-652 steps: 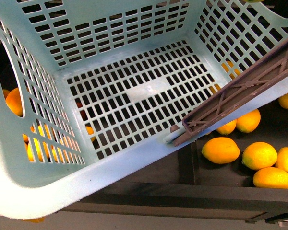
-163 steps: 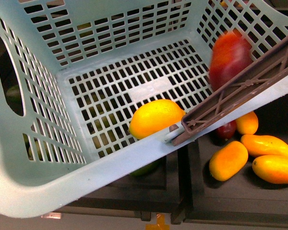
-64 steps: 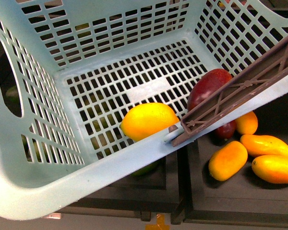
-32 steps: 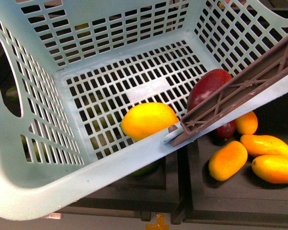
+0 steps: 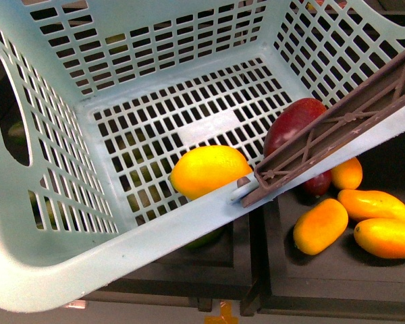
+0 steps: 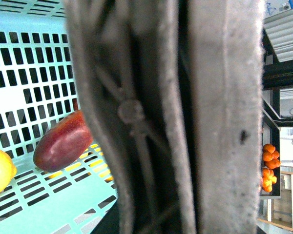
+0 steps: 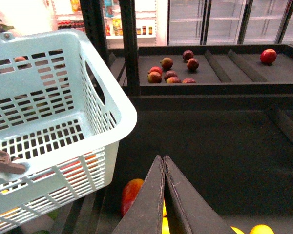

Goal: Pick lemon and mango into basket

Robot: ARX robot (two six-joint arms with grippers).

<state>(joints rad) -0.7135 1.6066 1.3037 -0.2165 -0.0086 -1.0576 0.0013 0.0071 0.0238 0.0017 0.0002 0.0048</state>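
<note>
We see the lemon (image 5: 210,171) and the mango (image 5: 295,127) both lying on the slotted floor of the basket (image 5: 67,260), the lemon against the near wall and the mango close beside it toward the right wall, partly hidden in the front view behind the brown handle (image 5: 337,128). In the left wrist view the handle (image 6: 161,117) fills most of the picture, blurred and very close; the mango (image 6: 63,141) and a slice of the lemon (image 6: 1,170) show past it on the basket floor (image 6: 29,63), but we cannot tell how the left end effector stands. In the right wrist view the right end effector (image 7: 164,161) has its two fingers pressed together with nothing between them; it sits outside the basket (image 7: 112,105), beside its rim and above a dark shelf (image 7: 210,141), well apart from both fruits inside. The rest of the basket floor is bare, leaving open room to the left of the lemon and toward the far wall. Outside, long orange fruits (image 5: 320,225) lie on the dark tray right of the basket, and red fruits (image 7: 172,68) sit on a further shelf. We make out no readable writing.
</note>
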